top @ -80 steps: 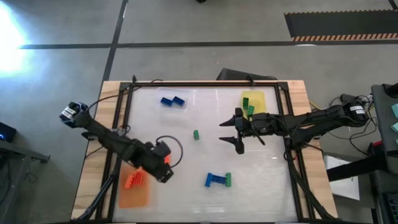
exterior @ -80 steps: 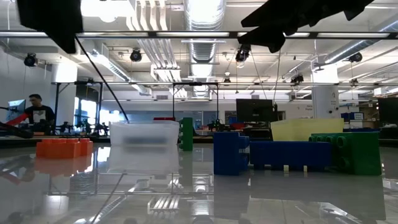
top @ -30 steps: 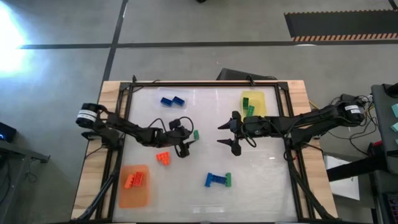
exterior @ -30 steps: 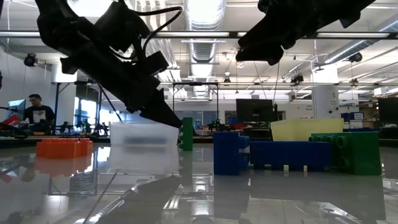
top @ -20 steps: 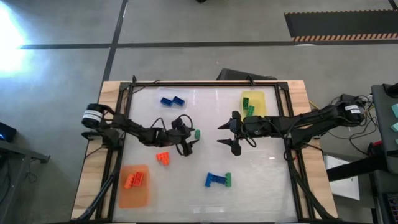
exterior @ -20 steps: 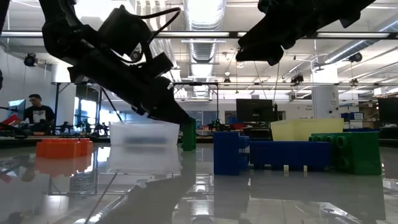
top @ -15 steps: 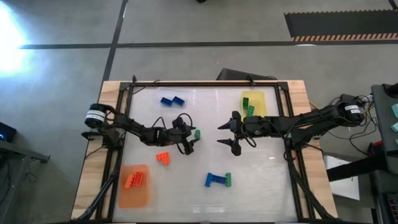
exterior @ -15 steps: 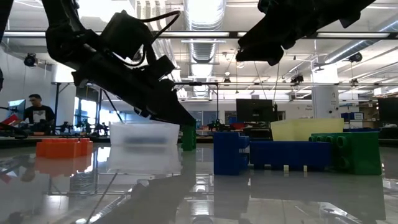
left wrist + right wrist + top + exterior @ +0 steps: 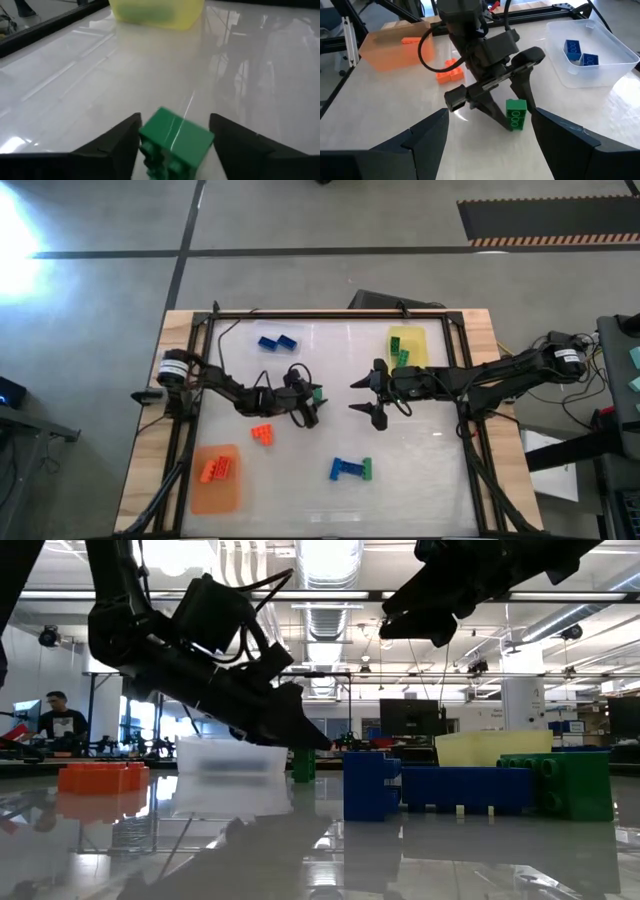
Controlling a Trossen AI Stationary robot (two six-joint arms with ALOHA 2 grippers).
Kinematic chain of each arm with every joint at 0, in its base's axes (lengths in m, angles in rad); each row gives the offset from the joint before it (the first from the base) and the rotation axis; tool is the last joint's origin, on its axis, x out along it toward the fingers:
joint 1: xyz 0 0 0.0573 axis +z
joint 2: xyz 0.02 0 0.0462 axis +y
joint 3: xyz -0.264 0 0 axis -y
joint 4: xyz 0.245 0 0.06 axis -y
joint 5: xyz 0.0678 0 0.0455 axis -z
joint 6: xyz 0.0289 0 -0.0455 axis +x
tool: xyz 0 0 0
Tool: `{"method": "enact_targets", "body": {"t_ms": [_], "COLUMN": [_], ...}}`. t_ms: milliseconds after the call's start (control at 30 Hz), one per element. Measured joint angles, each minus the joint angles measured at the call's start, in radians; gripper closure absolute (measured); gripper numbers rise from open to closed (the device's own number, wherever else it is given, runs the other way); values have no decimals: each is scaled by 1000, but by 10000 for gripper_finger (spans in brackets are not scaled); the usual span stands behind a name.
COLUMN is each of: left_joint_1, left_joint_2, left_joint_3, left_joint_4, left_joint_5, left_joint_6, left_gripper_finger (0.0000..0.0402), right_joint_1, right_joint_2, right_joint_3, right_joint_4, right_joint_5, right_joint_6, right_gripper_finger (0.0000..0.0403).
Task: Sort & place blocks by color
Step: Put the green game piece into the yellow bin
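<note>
Straddling a green block (image 9: 174, 142) with our left gripper (image 9: 312, 406), fingers apart, not clamped; right gripper (image 9: 372, 392) hovers spread mid-table.

A small green block (image 9: 317, 393) sits between the dark fingers of the left pincer (image 9: 313, 405), and two more green blocks (image 9: 401, 352) lie in the yellow bin (image 9: 408, 338), while the right pincer (image 9: 372, 395) is dark too. Two blue blocks (image 9: 277, 343) lie in the clear tray (image 9: 600, 60), a blue piece joined with a green one (image 9: 350, 469) lies on the glossy white bench (image 9: 430, 470), and an orange block (image 9: 263, 434) lies near the orange bin (image 9: 216, 490), which holds two more orange blocks (image 9: 215, 470). The bench has a pale wood border (image 9: 150, 430) and a black frame (image 9: 330, 311), and on the grey floor lies a black mat edged with orange-and-white stripes (image 9: 548, 222).
</note>
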Motion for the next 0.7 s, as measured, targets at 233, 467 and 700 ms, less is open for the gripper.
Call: {"method": "enact_targets", "body": {"t_ms": [233,467,700], "left_joint_1": [0,-13,-56], "left_joint_2": [-4,-21,-120], "left_joint_3": [4,3,2], "left_joint_4": [0,19,159], "left_joint_5": [-8,20,245], "left_joint_6": [-31,-76,32], "left_gripper_finger": [266,266,264], "right_joint_1": [0,7,62], "right_joint_2": [0,0,5], "right_joint_3": [0,-16,-84], "right_joint_4": [0,1,89], "right_joint_5": [0,-1,-4], "right_joint_6": [0,-3,1], "right_gripper_finger": [129,129,129]}}
